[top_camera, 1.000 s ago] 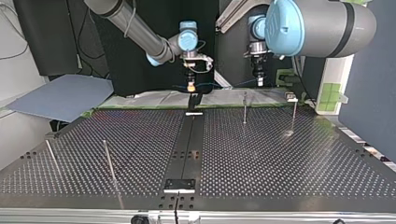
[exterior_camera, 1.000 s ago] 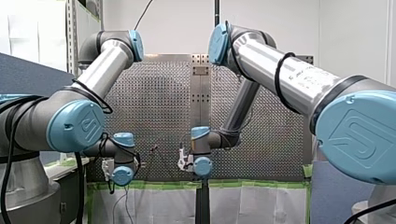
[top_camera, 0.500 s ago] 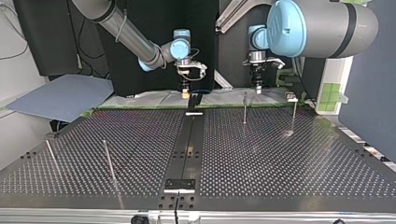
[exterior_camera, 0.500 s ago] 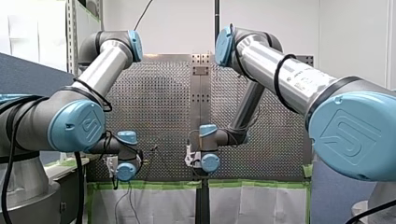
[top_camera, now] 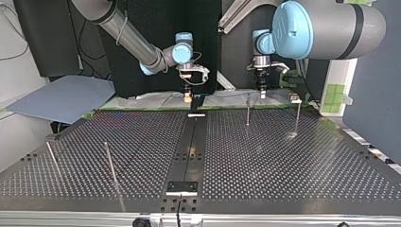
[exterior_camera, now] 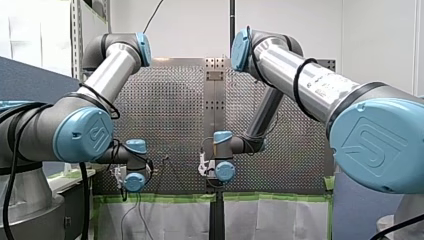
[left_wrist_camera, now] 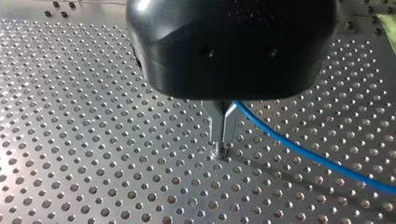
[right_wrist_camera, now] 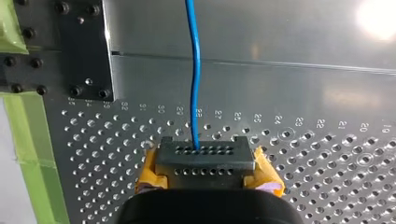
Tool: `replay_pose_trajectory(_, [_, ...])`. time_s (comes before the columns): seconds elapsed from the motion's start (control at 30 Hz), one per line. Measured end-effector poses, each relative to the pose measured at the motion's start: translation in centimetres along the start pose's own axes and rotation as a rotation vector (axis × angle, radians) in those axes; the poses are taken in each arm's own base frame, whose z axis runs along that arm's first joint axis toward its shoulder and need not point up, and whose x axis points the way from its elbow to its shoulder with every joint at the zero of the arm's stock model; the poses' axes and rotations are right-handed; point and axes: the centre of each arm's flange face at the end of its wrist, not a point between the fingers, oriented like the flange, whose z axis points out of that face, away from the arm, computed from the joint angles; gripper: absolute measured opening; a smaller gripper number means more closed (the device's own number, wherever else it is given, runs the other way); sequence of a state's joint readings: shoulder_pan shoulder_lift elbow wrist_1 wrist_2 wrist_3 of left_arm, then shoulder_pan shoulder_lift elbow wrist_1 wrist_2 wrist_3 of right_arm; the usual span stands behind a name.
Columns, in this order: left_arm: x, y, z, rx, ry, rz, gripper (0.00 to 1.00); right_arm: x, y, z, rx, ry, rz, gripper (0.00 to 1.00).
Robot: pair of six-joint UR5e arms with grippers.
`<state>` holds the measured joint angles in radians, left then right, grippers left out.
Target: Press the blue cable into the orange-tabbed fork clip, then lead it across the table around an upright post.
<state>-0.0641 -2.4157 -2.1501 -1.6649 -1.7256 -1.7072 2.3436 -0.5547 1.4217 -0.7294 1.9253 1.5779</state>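
You can read a row of engraved numbers (right_wrist_camera: 299,122) on the perforated table (right_wrist_camera: 327,186) in the right wrist view: 30, 27, 23, 22, 21 and 20. The others are unclear. The blue joint caps (exterior_camera: 82,135) carry an embossed UR-style logo. The label (exterior_camera: 326,86) on my right arm (exterior_camera: 280,57) is too small to read.

Far posts (top_camera: 247,109) stand on the table (top_camera: 283,161) at the top view's right — near posts (top_camera: 110,163), left.

Thin blue cable (right_wrist_camera: 196,70) runs in a gentle curve and, seemingly, slack
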Motion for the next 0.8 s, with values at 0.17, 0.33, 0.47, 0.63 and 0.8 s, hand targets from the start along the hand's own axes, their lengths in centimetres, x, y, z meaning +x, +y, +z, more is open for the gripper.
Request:
replay_pose_trajectory(0.17, [0.1,0.1,0.0,-0.002,0.002,0.006,0.00,-0.3,0.1,-0.2,-0.001,-0.018,-0.007,0.00])
replay_pose_trajectory(0.33, [0.0,0.0,0.3,0.002,-0.002,0.000,0.00,-0.5,0.2,-0.2,-0.005,-0.022,-0.009,0.00])
replay_pose_trajectory(0.47, [0.5,0.1,0.5,0.004,0.003,-0.011,0.00,-0.9,0.3,-0.2,-0.007,-0.026,-0.010,0.00])
replay_pose_trajectory(0.63, [2.1,0.2,1.0,0.001,0.026,-0.008,0.00,-2.3,0.7,-0.2,-0.013,-0.046,-0.017,0.00])
replay_pose_trajectory(0.8, [3.6,0.5,1.3,-0.004,0.060,-0.004,0.00,-2.6,1.0,0.1,-0.018,-0.049,-0.017,0.00])
